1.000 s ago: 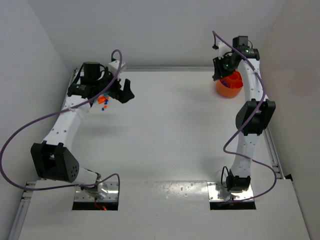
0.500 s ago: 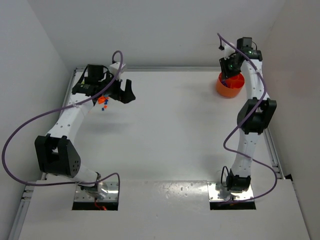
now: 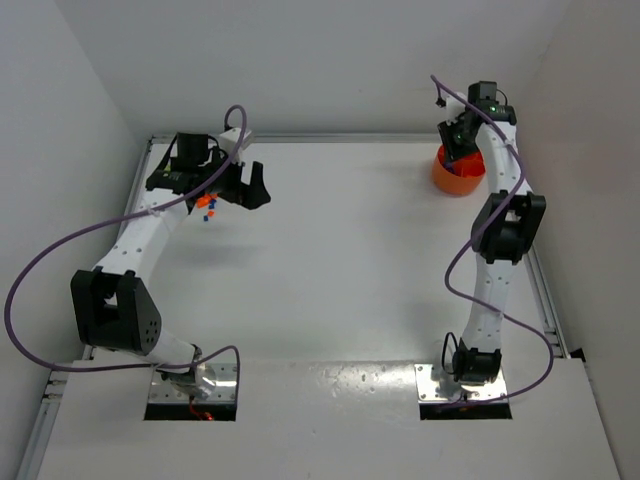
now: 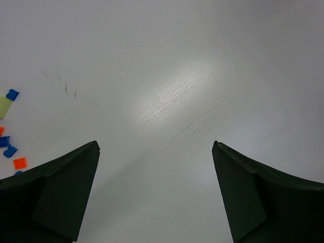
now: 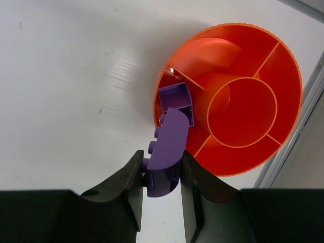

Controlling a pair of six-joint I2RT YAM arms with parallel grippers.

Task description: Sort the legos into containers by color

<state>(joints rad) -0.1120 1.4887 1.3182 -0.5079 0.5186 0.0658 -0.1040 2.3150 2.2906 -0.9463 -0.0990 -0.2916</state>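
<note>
Purple plastic shows between the fingers of the right gripper (image 5: 161, 168), which is clamped on a curved purple brick (image 5: 167, 147) and holds it over the near rim of the bowl (image 5: 286, 61). Another purple piece (image 5: 175, 98) lies in one outer compartment of the bowl, right under the held brick's tip; whether the two touch I cannot tell. The centre well and the other compartments in view look bare. Across the table (image 4: 177, 76), the left gripper (image 4: 156, 152) hangs with its jaws wide apart and nothing between them, just beside the loose legos (image 4: 11, 150): blue, orange-red and yellow-green bits lying flat on the surface. By this showing the sort is at an early stage: purple is nearly dealt with, one drop pending, while the three other colours wait at the far left, well apart from the bowl.
</note>
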